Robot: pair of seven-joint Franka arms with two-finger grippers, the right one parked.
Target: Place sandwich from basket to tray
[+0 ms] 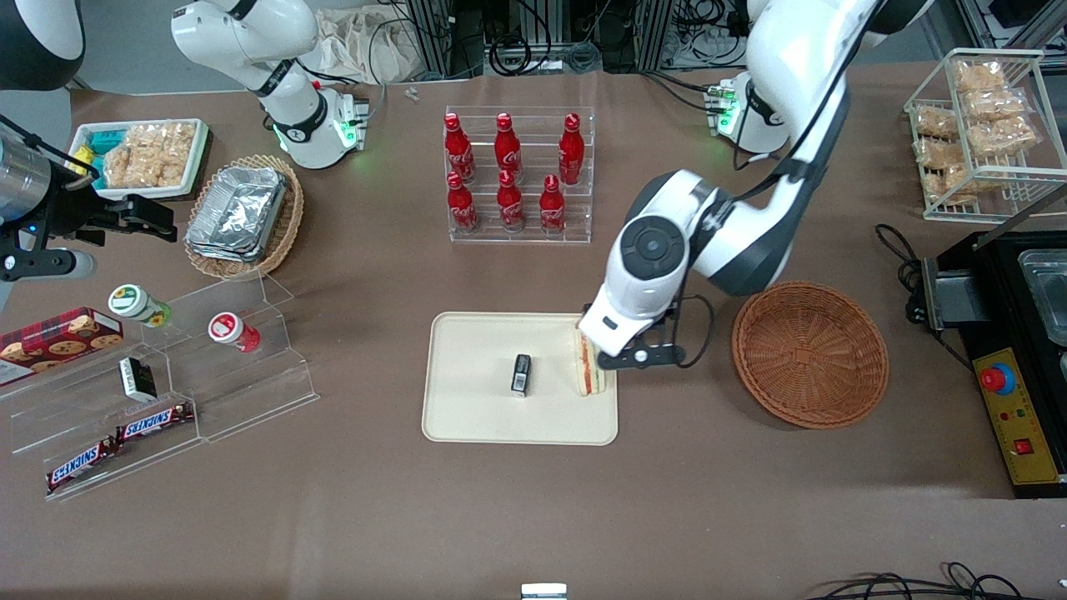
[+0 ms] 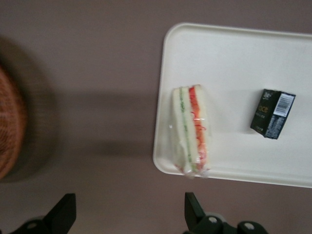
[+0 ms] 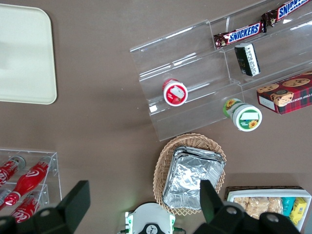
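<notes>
We see the gripper [image 2: 124, 214] above the sandwich [image 2: 191, 130], fingers [image 2: 63, 210] spread apart and empty. The wrist view shows the sandwich lying at the tray [image 2: 234, 53] edge, one corner poking over the rim; in the front view the arm hides part of it. A small black box [image 2: 273, 113] sits mid-tray, apart from the sandwich. The basket [image 1: 809, 353] sits empty on the desk [image 1: 533, 517] just beside the tray, toward the working arm's end. Bare tray remains around the box.
</notes>
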